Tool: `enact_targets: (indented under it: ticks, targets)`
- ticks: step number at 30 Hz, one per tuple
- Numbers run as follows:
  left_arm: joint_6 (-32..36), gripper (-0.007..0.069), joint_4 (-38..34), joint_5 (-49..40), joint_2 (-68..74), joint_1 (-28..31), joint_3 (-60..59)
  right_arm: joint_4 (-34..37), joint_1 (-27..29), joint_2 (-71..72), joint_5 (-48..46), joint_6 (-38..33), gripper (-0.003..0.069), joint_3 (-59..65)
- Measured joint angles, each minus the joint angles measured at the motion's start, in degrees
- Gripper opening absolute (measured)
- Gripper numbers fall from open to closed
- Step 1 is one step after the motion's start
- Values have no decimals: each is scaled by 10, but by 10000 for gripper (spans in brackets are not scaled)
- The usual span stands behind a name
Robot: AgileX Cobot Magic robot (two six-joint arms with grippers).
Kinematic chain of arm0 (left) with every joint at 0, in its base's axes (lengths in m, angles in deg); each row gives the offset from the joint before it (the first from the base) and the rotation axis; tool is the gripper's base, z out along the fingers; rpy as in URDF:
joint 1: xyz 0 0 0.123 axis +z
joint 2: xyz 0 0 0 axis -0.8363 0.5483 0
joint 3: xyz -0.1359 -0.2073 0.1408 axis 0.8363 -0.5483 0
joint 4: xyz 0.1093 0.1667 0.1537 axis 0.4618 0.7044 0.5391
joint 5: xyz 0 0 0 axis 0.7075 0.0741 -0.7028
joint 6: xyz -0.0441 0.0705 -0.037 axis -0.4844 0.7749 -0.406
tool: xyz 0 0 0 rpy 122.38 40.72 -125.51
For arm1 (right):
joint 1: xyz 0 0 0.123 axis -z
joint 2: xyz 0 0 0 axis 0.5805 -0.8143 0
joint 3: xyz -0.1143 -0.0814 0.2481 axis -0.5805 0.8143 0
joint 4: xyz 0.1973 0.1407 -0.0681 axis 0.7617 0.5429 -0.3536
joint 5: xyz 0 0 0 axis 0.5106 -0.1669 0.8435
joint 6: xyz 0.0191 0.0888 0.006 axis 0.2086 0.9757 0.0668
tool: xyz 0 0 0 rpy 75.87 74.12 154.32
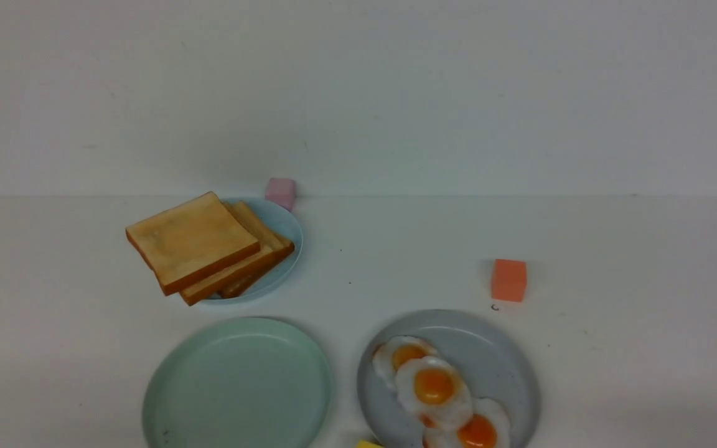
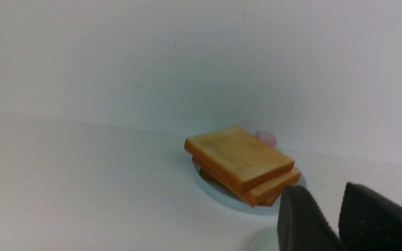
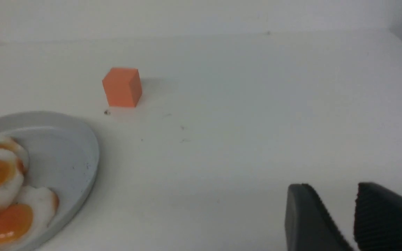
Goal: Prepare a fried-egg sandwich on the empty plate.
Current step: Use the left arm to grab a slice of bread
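On the table [image 1: 613, 348], the green plate [image 1: 240, 386] sits bare, left of the egg plate [image 1: 508, 373]. My left claw [image 2: 326, 216] and right claw [image 3: 340, 216] are spread, gripping nothing.

Open white tabletop [image 1: 638, 323] right of the round grey plate [image 1: 514, 373], clear lane there, but the orange block [image 1: 508, 280] stands just beyond that plate, blocking a straight run toward the wall [image 1: 358, 93]
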State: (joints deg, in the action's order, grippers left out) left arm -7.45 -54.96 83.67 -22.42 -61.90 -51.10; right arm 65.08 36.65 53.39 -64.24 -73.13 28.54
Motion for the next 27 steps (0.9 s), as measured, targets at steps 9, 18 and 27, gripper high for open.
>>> enact_targets:
  ticks: [9, 18, 27]
  targets:
    - [-1, 202, 0, 39, 0, 0, 0, 39, 0, 0, 163, 58, 237, 0]
    - [-113, 207, -16, 102, 5, 0, 53, 20, -4, -9, 300, 274, 238, -42]
    - [-129, 217, -16, -145, 226, 0, 404, -273, -6, -176, 163, 560, 239, -371]
